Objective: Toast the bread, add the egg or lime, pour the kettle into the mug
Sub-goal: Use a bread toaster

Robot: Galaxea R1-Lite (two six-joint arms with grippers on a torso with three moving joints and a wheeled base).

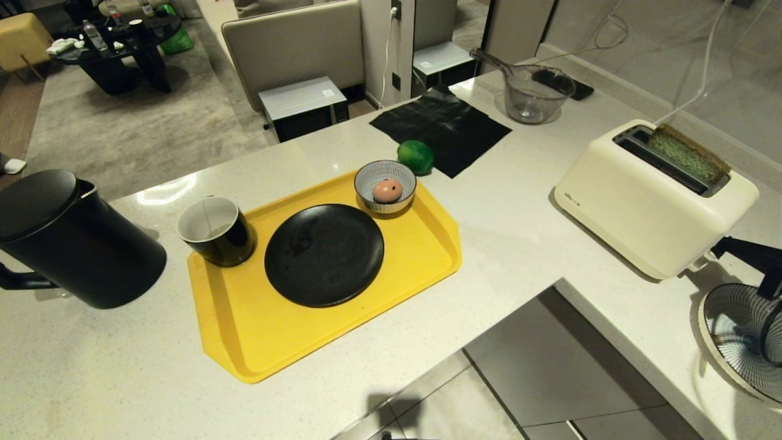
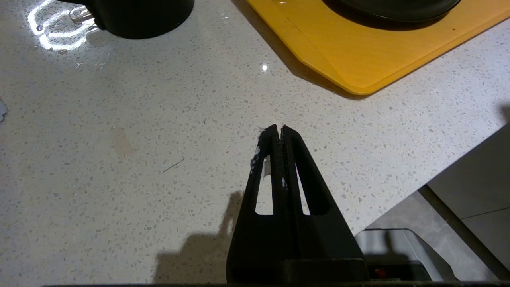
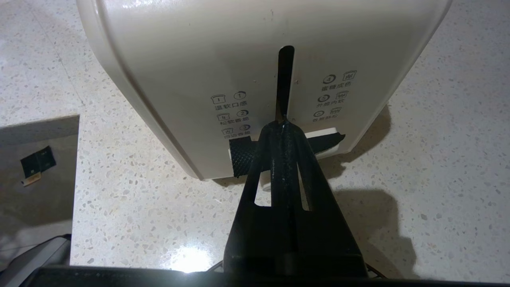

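Observation:
The bread (image 1: 687,156) stands in the far slot of the cream toaster (image 1: 647,208), its top edge showing. My right gripper (image 3: 283,124) is shut with nothing in it, its tips right over the toaster's lever (image 3: 332,140), which sits at the bottom of its slot; the head view shows this gripper (image 1: 724,249) at the toaster's near end. The lime (image 1: 415,156) lies beside a striped bowl (image 1: 366,177) holding the egg (image 1: 387,190). The black kettle (image 1: 67,238) stands far left and the mug (image 1: 215,231) on the yellow tray (image 1: 244,330). My left gripper (image 2: 277,128) is shut above bare counter.
A black plate (image 1: 324,253) lies on the tray. A black cloth (image 1: 440,125) and a glass jug (image 1: 537,95) sit at the back. A striped plate (image 1: 742,336) lies under my right arm. The counter edge drops to the floor (image 1: 550,379) between both worktops.

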